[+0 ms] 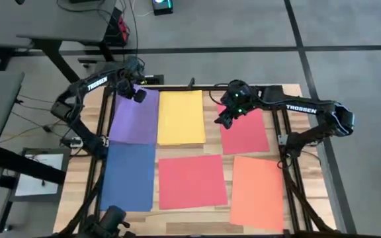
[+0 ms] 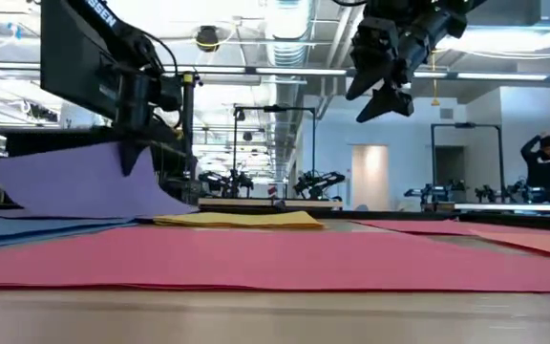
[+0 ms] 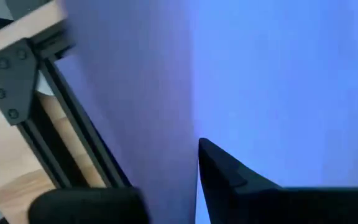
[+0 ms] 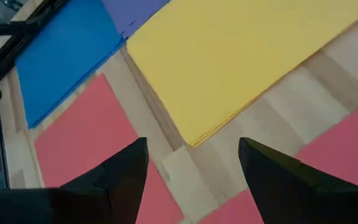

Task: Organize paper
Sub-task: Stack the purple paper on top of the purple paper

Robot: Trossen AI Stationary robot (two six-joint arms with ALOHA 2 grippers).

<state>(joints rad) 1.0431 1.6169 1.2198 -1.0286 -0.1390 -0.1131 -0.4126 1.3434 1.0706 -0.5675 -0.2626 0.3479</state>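
Six coloured paper sheets lie spread on the wooden table: purple [image 1: 134, 119], yellow [image 1: 180, 118] and red-pink [image 1: 245, 131] in the far row, blue [image 1: 129, 177], red [image 1: 192, 181] and orange [image 1: 256, 193] in the near row. My left gripper [image 1: 137, 94] is at the purple sheet's far edge, shut on it. My right gripper [image 1: 225, 119] hangs open well above the table [image 2: 380, 91], over the gap between the yellow and red-pink sheets [image 4: 191, 149], touching nothing. My left gripper pinches the purple sheet's far edge [image 3: 194, 134] between its two fingers, coming from the far side and slanting down. The sheet's far part [image 2: 84, 182] is lifted off the table and bows. Its near part still lies flat by the blue sheet.
Black frame rails [image 1: 280, 142] run along the table's left, right and far sides. A corner bracket [image 3: 11, 87] of the frame stands close beside my left gripper. Bare wood [image 4: 328, 81] shows between the sheets.
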